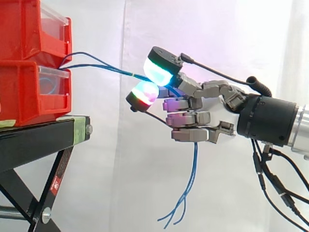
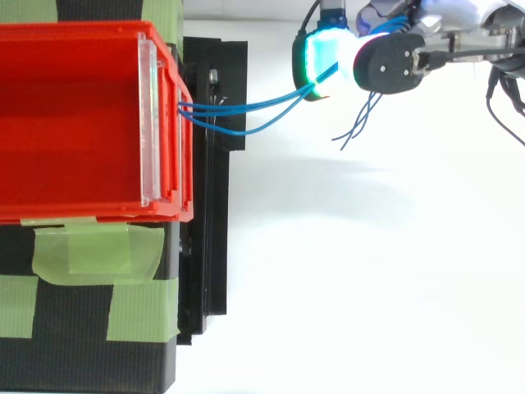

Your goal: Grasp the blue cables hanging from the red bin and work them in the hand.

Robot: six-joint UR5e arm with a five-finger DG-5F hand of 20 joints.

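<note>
Thin blue cables (image 1: 195, 157) run from the front of the lower red bin (image 1: 29, 92) rightward through open air into the robot hand (image 1: 212, 111). Their loose ends dangle below the palm. The robot hand is clamped on them, with the cables pinched between two glowing fingertips (image 1: 159, 67) and the other fingers curled. The grasp looks done, and working the cables in the hand appears to remain.

A second red bin (image 1: 24, 29) is stacked above, both on a black stand (image 1: 43, 137) patched with green tape (image 2: 98, 250). Nothing blocks the robot hand, though the cables' hold in the bin likely limits pulling.
</note>
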